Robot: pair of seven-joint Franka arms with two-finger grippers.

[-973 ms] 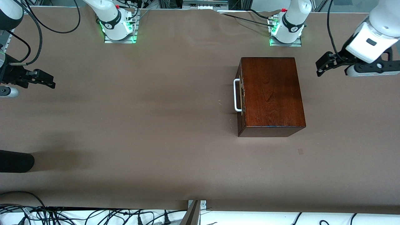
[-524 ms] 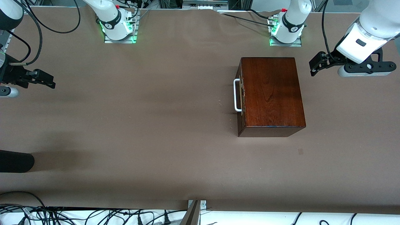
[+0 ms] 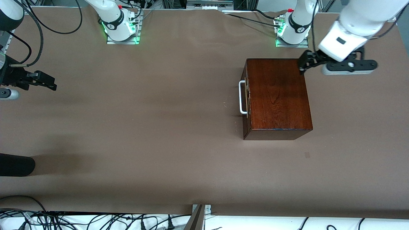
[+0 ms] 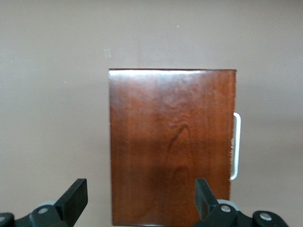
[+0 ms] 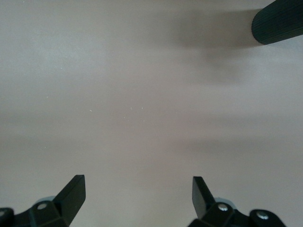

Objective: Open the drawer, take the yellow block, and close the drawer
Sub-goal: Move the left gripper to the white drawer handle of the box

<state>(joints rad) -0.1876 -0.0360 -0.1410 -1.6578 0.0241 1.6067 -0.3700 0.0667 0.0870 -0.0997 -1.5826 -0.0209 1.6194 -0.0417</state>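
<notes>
The glossy mahogany box [image 3: 278, 95] stands on the table toward the left arm's end. Its drawer is shut; the dark front with the white bar handle [image 3: 242, 97] faces the right arm's end. The box also shows in the left wrist view [image 4: 170, 146], with the handle [image 4: 235, 146] at its side. The yellow block is hidden. My left gripper [image 3: 304, 64] is open and empty, up over the box's corner nearest the left arm's base; its fingertips [image 4: 75, 194] span that end of the box. My right gripper [image 3: 48, 83] is open and empty, waiting at the right arm's end of the table.
A black cylindrical object [image 3: 16, 164] juts in at the right arm's end, nearer the front camera, and shows in the right wrist view [image 5: 279, 21]. Cables [image 3: 80, 220] lie past the table's front edge. Brown table surface [image 3: 143, 127] spreads in front of the drawer.
My left gripper has moved from beside the box toward the right arm's end, arriving over the box's corner by the left arm's base. The right arm has not moved.
</notes>
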